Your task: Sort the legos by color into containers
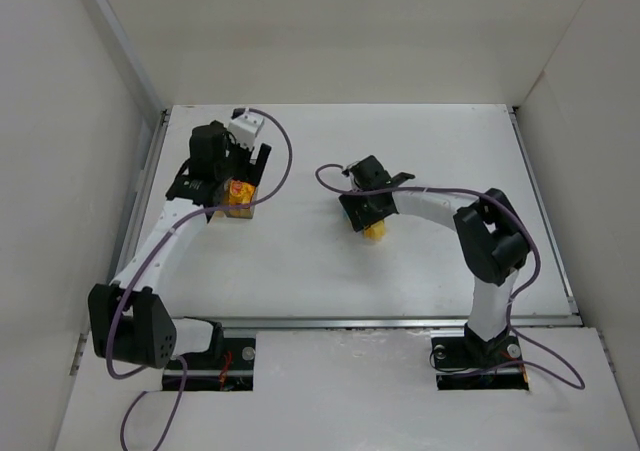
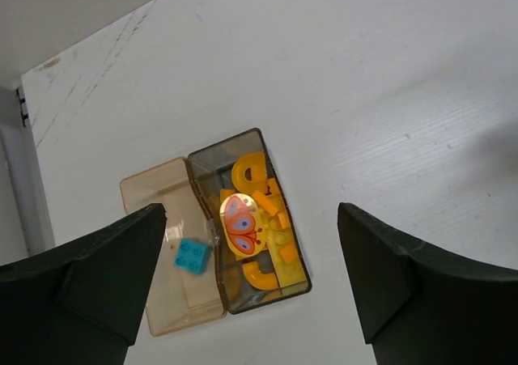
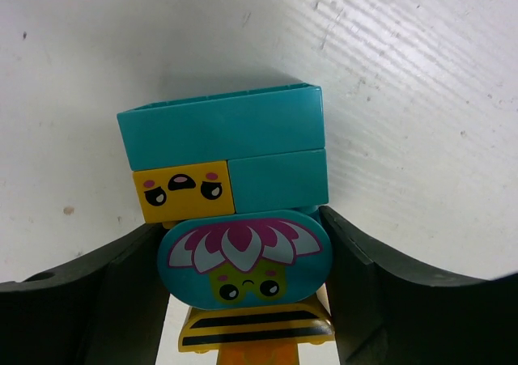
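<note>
The two joined containers lie under my left gripper (image 2: 251, 213), which is open and empty above them. The tan-clear box (image 2: 154, 197) holds one small cyan brick (image 2: 192, 256). The smoky dark grey box (image 2: 212, 159) holds several orange and yellow pieces (image 2: 279, 248) and a round butterfly tile (image 2: 240, 223). In the top view the boxes (image 1: 238, 199) sit at the far left under the left gripper (image 1: 232, 179). My right gripper (image 3: 243, 223) is shut on a stuck-together clump of legos (image 3: 243, 256): cyan bricks, a yellow face brick, a cyan oval flower tile, a striped yellow piece. It shows mid-table in the top view (image 1: 375, 233).
White walls enclose the table on the left, back and right. A metal rail (image 1: 400, 321) runs along the near edge in front of the arm bases. A white block (image 1: 248, 123) sits on the left arm's wrist.
</note>
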Available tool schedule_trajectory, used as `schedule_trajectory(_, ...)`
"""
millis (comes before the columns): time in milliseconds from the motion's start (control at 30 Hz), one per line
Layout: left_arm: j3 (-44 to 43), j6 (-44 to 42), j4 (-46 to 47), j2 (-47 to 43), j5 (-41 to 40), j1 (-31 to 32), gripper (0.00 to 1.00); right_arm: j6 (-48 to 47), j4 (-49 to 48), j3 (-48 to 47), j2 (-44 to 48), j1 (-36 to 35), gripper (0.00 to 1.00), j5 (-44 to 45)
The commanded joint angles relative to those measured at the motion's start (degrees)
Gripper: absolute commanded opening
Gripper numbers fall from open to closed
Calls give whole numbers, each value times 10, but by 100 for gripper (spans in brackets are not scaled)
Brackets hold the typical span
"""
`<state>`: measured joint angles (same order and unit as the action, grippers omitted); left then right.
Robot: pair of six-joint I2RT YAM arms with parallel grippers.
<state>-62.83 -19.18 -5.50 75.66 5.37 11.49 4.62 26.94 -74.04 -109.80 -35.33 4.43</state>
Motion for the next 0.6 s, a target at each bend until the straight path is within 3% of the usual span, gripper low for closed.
schedule_trajectory(0, 42, -57, 15, -63, 75, 8, 82, -35, -57, 19, 56, -4, 49, -32)
schedule_trajectory(67, 95, -128, 55, -92, 108, 13, 79, -66, -68, 32, 87, -4, 41, -71)
schedule_trajectory(167, 181, -227, 127, -165, 147, 19, 77, -111, -68, 32, 137, -4, 36, -168)
schedule_trajectory(200, 204, -307, 144, -185, 166, 19, 77, -143, -59, 24, 148, -4, 36, -199)
schedule_trajectory(300, 269, -439, 177, -255, 265, 19, 79, -176, -25, -13, 169, -4, 32, -315)
schedule_trajectory(333, 276, -505, 177, -264, 313, 19, 81, -193, -14, -27, 169, -4, 32, -336)
schedule_trajectory(467, 262, -591, 157, -257, 403, 24, 89, -232, 48, -86, 158, -15, 32, -417)
schedule_trajectory(567, 241, -725, 103, -240, 431, 35, 92, -261, 83, -115, 153, -28, 32, -463)
